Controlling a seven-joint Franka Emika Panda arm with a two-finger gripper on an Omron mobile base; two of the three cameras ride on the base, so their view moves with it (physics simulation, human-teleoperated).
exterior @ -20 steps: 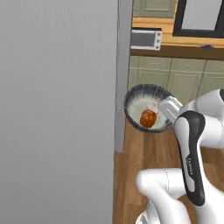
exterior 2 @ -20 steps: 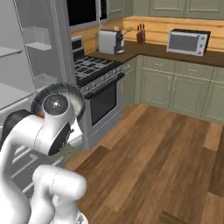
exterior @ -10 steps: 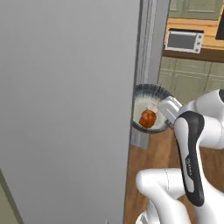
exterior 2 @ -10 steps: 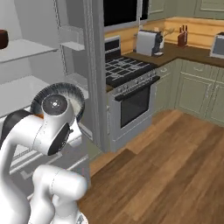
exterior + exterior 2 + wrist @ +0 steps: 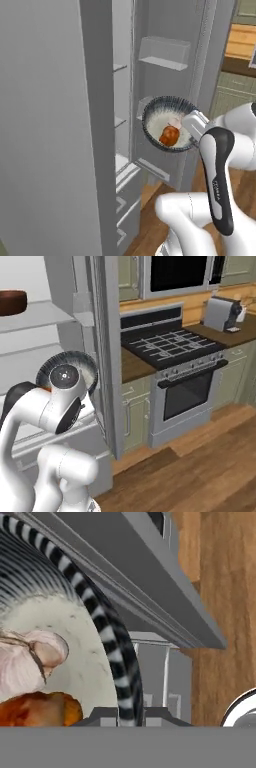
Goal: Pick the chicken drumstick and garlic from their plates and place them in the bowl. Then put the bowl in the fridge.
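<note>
You held the bowl [image 5: 170, 124] level at the open fridge [image 5: 165, 55], your gripper [image 5: 131, 714] pinching its striped rim so the chicken drumstick [image 5: 169, 135] and garlic [image 5: 175, 122] stayed inside, short of the pale shelves

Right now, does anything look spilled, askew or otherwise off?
Nothing stands out. The bowl is held by its rim in the gripper before the open fridge, with the drumstick and garlic inside it. Nothing has spilled on the floor.
</note>
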